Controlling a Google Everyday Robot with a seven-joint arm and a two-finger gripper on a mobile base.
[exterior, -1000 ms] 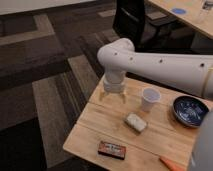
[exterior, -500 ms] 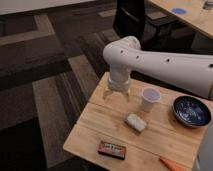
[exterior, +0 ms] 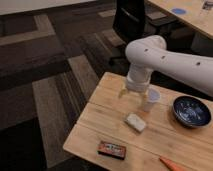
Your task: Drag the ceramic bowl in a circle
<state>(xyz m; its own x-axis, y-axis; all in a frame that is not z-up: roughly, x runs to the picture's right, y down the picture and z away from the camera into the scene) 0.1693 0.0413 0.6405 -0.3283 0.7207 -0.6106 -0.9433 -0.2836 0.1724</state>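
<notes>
- The gripper [exterior: 134,93] hangs low over the far left part of the wooden table [exterior: 100,120], near picture centre. Its fingers are spread, with nothing between them.
- The ceramic bowl [exterior: 191,111] sits at the right of the frame, well apart from the gripper and untouched.
- The white cup [exterior: 150,99] stands just beside the gripper, between it and the bowl. I reckon a straight sweep across would tip it.
- The bowl's glossy rim looks slippery, so a light press might skid off mid-circle.
- A wide circle could shove the bowl into the cup, or down toward the orange thing [exterior: 172,165] at the lower right.
- The table's right edge is out of view, so I can't tell how much room lies past the bowl.
- The most open wood lies below and left of the bowl, short of the small white packet [exterior: 135,121]. The dark box [exterior: 111,149] sits near the front edge.
</notes>
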